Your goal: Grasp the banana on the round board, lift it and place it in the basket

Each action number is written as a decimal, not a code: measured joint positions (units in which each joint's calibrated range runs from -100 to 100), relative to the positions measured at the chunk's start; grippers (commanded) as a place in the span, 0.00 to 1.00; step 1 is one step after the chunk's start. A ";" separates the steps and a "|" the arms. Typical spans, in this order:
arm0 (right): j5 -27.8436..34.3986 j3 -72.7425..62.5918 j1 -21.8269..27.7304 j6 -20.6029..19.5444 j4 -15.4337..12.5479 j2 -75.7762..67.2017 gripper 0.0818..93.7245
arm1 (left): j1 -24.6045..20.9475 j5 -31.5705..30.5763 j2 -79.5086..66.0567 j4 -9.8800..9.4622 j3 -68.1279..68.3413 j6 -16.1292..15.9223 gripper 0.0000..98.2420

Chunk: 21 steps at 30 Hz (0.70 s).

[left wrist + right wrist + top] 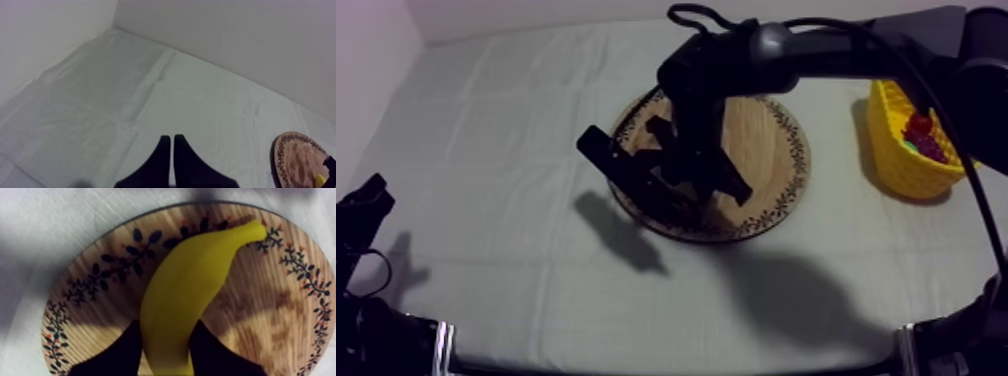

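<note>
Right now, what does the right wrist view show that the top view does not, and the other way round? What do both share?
Right wrist view: the banana, yellow and curved, over the wooden board, with the right gripper closing round its near end.

Top view: the yellow basket at the right, apart from the board, with a small red fruit inside it.

Both: the board with its patterned rim, and the right gripper above it.

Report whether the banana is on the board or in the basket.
On the board: the banana lies on the wooden board, the right gripper closing round it.
</note>
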 measured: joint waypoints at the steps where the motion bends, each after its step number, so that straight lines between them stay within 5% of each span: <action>1: -0.16 0.17 -0.05 -0.21 0.22 0.00 0.21 | 0.00 0.00 0.00 0.00 0.00 0.00 0.00; 21: 3.39 0.30 0.39 0.96 1.45 -10.09 0.16 | 0.00 0.07 0.00 0.00 0.00 0.00 0.00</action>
